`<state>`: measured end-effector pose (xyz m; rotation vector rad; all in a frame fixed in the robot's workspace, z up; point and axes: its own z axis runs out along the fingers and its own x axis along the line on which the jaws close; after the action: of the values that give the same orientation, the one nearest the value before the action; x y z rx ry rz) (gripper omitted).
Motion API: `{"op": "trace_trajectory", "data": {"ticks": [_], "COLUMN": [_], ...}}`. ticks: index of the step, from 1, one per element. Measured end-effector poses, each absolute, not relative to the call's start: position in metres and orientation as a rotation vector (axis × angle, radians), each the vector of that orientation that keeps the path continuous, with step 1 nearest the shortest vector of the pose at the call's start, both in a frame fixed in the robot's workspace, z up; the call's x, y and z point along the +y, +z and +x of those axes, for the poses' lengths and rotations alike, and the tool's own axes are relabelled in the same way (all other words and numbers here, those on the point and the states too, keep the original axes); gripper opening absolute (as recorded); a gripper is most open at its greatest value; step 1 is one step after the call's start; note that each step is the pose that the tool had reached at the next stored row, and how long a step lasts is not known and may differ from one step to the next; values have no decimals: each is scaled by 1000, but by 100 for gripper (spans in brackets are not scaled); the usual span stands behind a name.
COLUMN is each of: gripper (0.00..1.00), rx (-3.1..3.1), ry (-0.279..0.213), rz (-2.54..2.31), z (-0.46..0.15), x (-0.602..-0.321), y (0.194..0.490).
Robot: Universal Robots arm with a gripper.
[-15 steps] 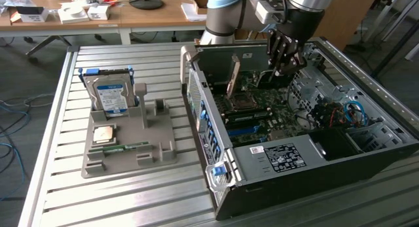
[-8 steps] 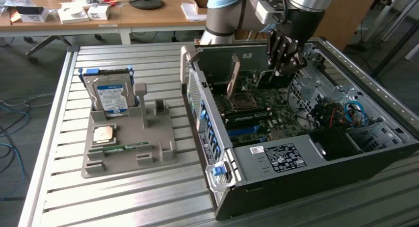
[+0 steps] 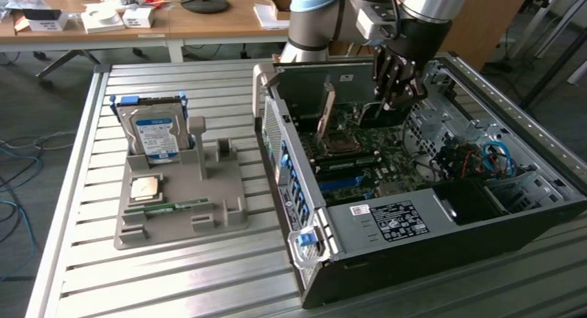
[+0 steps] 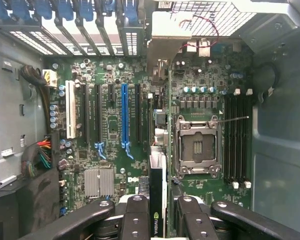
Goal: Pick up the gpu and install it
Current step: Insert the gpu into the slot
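— What sort of place is this?
— A robotics lab or workshop. An industrial robot arm [image 3: 312, 16] stands at a slatted aluminium table [image 3: 183, 277] that carries an open computer case [image 3: 440, 215].
— What else shows it?
— A grey parts fixture [image 3: 183, 208] sits on the table. Behind it are wooden desks [image 3: 220, 26] with white boxes [image 3: 101, 19], and loose cables [image 3: 18, 150] lie on the floor.

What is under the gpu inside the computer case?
The motherboard, with its blue slot and the empty processor socket either side. The gpu, held edge-on by the gripper, hides the strip directly beneath.
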<state>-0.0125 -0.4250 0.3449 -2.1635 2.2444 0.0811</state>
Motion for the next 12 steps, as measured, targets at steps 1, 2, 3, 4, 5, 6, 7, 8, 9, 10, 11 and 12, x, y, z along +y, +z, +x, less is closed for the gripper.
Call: {"op": "trace_trajectory", "data": {"ticks": [1,2,3,4,5,6,7,8,9,10,11,12], "gripper": [26,26,26,26,26,26,26,26,26,26,26,26], "rx": [2245,2245,2245,2245,2245,2244,2244,2244,2245,2245,2245,2244], "ry": [81,81,81,81,81,81,81,81,81,81,81,81], "rz": [-2164,-2164,-2164,-2164,-2163,-2164,-2164,-2164,-2164,-2164,-2164,-2164], "z": [-12,-12,-12,-12,-13,-12,-12,-12,-12,-12,-12,-12], "x": [-425,-425,-425,-425,-426,-426,-427,-428,-430,-431,-433,-434], "y": [345,345,345,345,344,344,344,344,345,345,345,345]}}
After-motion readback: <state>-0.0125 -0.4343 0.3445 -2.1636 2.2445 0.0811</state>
